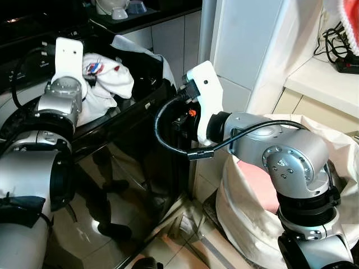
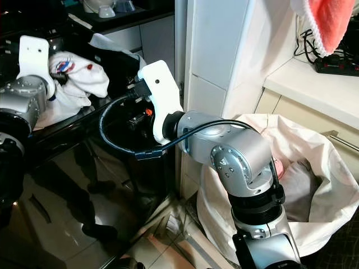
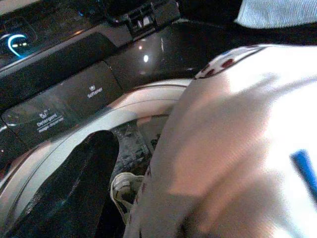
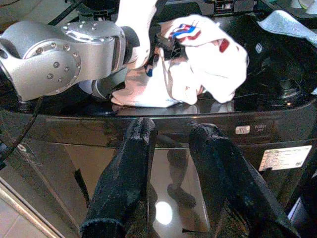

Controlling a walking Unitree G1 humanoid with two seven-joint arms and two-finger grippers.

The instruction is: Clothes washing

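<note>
A white garment [image 1: 106, 81] with red and blue prints hangs over the open top of the black top-loading washer [image 1: 123, 162]. My left gripper [image 4: 162, 48] is open against it, just above the washer's rim [image 3: 148, 96]. One black finger [image 3: 74, 188] shows in the left wrist view, with the drum and a pale item [image 3: 124, 191] below it. My right gripper [image 4: 176, 130] is open with nothing in it, level with the washer's glossy front, right of the garment. A white laundry bag [image 2: 320, 140] holding pink and grey clothes stands to the washer's right, beneath my right arm.
A white tiled pillar [image 1: 247, 45] stands between washer and bag. A counter [image 1: 320, 84] with a power strip [image 1: 348, 66] is at the back right, and a pink towel [image 2: 325, 22] hangs above it. A pale cloth [image 1: 137, 47] lies on the washer's far edge.
</note>
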